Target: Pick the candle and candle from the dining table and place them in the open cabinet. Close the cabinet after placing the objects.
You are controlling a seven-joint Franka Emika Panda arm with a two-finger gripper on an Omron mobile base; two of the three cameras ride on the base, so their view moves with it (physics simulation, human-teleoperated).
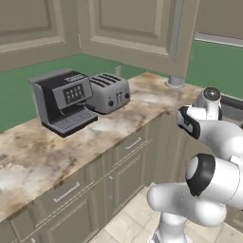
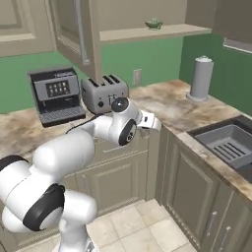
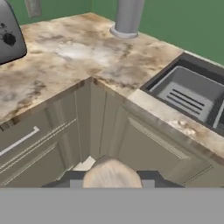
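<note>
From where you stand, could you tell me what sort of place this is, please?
A home kitchen, it seems: a toaster and coffee machine stand on a marble counter, with a sink set into it and wall cabinets above.

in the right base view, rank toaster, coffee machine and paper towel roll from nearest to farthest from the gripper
1. toaster, just behind the gripper on the counter.
2. paper towel roll, further right by the wall.
3. coffee machine, far left.
</note>
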